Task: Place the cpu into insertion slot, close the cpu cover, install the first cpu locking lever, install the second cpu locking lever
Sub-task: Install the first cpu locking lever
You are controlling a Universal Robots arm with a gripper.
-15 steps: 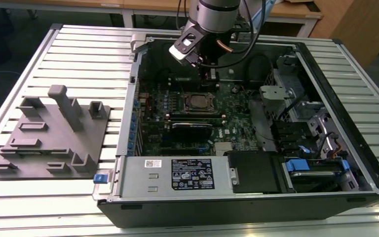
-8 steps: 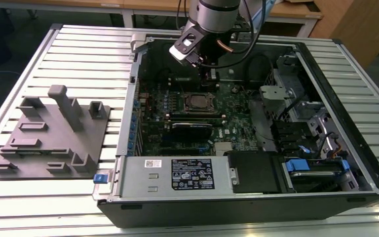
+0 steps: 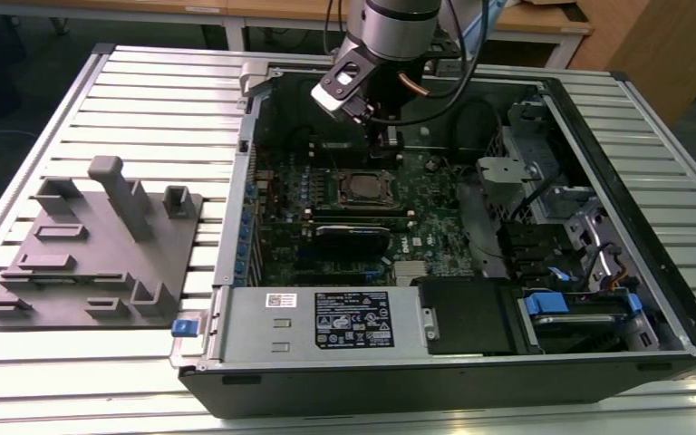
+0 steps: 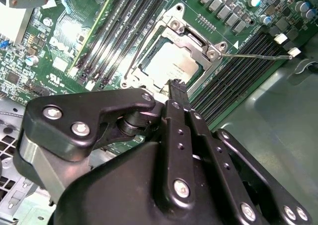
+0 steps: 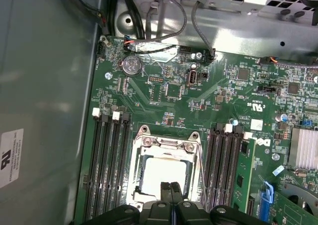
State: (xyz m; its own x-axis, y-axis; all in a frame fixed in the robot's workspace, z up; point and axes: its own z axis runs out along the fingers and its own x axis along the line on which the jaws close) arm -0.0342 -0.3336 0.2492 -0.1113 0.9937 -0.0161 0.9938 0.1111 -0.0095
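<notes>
Black metal fingers of the gripper [image 5: 171,187] sit nearest the lens in both wrist views, pressed together with nothing between them; in the second wrist view the joined tips [image 4: 177,86] hang over one edge of the socket, though whether they touch it cannot be told.

Just past the tips lies the cpu [image 5: 166,173], silver-grey top up and level, seated in the insertion slot [image 3: 337,188]; the second wrist view shows its pale metal face [image 4: 171,66] through a square cut-out. The cpu cover [image 5: 166,145] lies down flat over it, its silvery frame [image 4: 194,36] ringing the chip on all sides. A thin wire lever [image 4: 258,56] runs out from one corner of the frame across the neighbouring memory slots [image 4: 233,76] toward the case floor; whether it is latched cannot be told.

Long black memory slots [image 5: 107,165] flank the socket on both sides; beyond them spreads the green circuit board [image 5: 164,91], with a round coin battery [image 5: 131,65] and a finned heatsink [image 5: 304,145]; then the grey case wall [image 5: 44,86].

In the exterior view the gripper [image 3: 384,140] hangs from the arm [image 3: 397,23] inside the open computer case [image 3: 638,227], just beside the socket; the black-labelled power supply box [image 3: 323,319] fills the near end; the case rests on a slatted table [image 3: 142,109], with a grey fixture [image 3: 94,245] at the exterior view's left.
</notes>
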